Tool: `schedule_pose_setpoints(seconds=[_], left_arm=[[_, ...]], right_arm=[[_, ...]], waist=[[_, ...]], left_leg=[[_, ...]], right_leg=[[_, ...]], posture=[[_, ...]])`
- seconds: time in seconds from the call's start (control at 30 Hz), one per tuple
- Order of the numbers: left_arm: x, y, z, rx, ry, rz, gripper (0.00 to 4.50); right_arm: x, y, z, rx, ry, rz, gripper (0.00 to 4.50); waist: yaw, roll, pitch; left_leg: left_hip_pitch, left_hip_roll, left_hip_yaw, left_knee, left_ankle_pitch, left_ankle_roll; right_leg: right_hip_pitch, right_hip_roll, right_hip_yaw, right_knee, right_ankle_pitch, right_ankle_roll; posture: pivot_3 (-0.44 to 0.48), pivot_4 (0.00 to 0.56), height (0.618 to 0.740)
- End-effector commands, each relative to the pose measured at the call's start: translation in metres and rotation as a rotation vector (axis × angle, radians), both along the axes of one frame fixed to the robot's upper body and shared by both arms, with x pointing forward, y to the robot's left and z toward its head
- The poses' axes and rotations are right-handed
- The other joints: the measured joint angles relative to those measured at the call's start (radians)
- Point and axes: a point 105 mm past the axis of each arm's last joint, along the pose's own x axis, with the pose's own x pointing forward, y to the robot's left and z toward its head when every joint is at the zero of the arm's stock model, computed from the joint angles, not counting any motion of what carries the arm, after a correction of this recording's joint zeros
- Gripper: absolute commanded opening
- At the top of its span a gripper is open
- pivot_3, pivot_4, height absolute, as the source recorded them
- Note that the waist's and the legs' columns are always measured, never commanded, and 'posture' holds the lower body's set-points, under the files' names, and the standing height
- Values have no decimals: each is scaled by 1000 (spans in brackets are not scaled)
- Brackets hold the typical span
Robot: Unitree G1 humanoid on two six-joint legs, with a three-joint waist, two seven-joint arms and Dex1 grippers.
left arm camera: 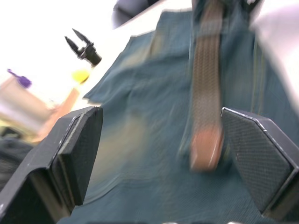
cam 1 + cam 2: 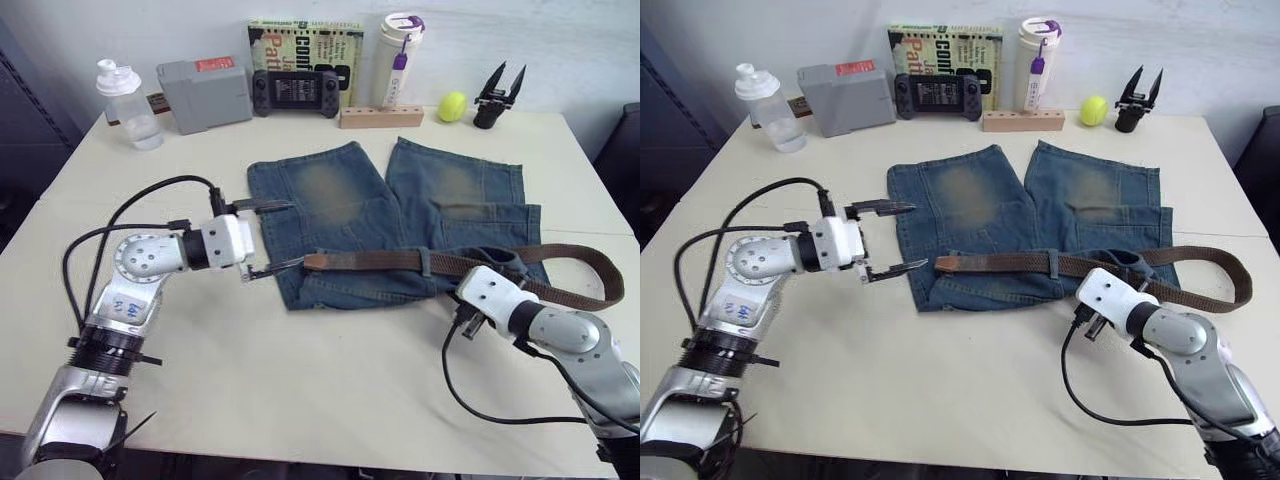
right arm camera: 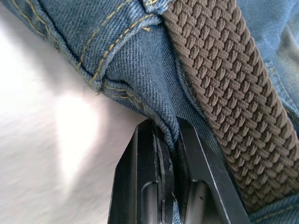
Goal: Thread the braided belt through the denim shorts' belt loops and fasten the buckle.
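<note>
Here we see the faded blue denim shorts (image 2: pixel 390 225) lying flat on the cream tabletop (image 2: pixel 300 380), with the dark-brown braided belt (image 2: pixel 400 262) running along their waistband, its tan leather tip (image 2: pixel 316 262) just beside our left tool (image 2: pixel 268 236), whose fingers are spread wide. Our right tool (image 3: pixel 169 154) is clamped on a fold of the shorts' waistband beside the belt.

Brown braided belt (image 2: pixel 400 262) lies along the waistband of flat, faded denim shorts (image 2: pixel 330 200), tan tip leftward.
</note>
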Motion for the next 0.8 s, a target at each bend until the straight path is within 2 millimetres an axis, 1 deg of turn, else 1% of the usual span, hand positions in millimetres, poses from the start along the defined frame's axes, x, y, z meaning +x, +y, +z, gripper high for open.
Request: schedule_pose_setpoints(seconds=[0.03,0.07,0.13,0.2,0.23,0.3,0.4,0.43,0.5,0.57,0.63,0.7,0.73,0.8], left_arm=[[-12,-25,-6,-43,193,-106,4462],[-15,-32,-12,-32,248,-136,4209],[-16,-38,-23,5,310,-154,3659],[-14,-39,-34,48,330,-142,2734],[-11,-39,-45,81,353,-122,2315],[-14,-39,-59,105,440,-135,1405],[-13,-39,-72,136,489,-115,77],[-11,-38,-75,148,495,-104,31],[-5,-35,-85,176,510,-55,31],[-1,-33,-88,156,567,-10,31],[0,-26,-98,203,593,32,31],[2,-18,-109,248,611,81,0],[2,-15,-112,262,618,96,0],[2,-12,-116,273,620,109,0]], right_arm=[[-4,1,13,25,-9,15,0],[-4,2,14,27,-8,16,0],[-4,2,14,29,-7,14,0],[-4,2,14,29,-6,12,0],[-5,1,15,31,-9,7,0],[-6,-1,18,36,-17,-6,0],[-7,-2,22,48,-23,-13,0],[-8,-2,24,53,-24,-13,0],[-10,-2,33,87,-35,-21,0],[-15,-1,47,179,-23,-20,0],[-21,-2,61,269,0,-15,0],[-27,-6,70,331,35,-17,849],[-31,-8,72,355,64,-11,1080],[-40,-8,79,420,129,9,1845]], waist=[[-3,0,0],[-4,0,0],[-4,0,0],[-4,0,0],[-4,0,0],[-3,0,0],[-2,0,0],[-1,0,0],[-1,0,0],[-1,0,0],[-1,0,0],[-1,0,0],[-1,0,0],[-2,0,0]], left_leg=[[0,0,0,-1,0,0],[0,0,0,-1,0,0],[1,0,1,-2,0,0],[1,0,1,-2,1,-1],[1,0,2,-2,1,-1],[1,0,2,-2,1,-1],[0,0,2,-2,1,-1],[0,0,2,-2,1,-1],[0,0,1,-1,1,-1],[0,0,1,-2,1,-1],[0,0,1,-2,0,-1],[0,0,0,-2,0,-1],[1,0,0,-2,0,-1],[2,0,0,-2,0,0]], right_leg=[[0,0,0,0,0,0],[0,1,0,0,0,0],[-1,2,0,0,0,0],[-1,2,0,0,0,0],[-1,2,0,0,0,0],[-1,2,0,0,0,0],[-1,2,0,0,0,0],[-1,1,0,0,0,0],[-1,1,0,-1,0,0],[-1,1,0,-3,0,0],[-1,0,0,-3,0,0],[-1,0,0,-3,0,0],[0,0,0,-4,0,0],[1,0,0,-5,0,0]], posture=[[0,150,694],[0,150,694],[0,150,694],[0,150,694],[0,150,694],[0,150,694],[0,150,694],[0,150,694],[0,150,694],[0,150,694],[0,150,694],[0,150,694],[0,150,694],[0,150,694]])
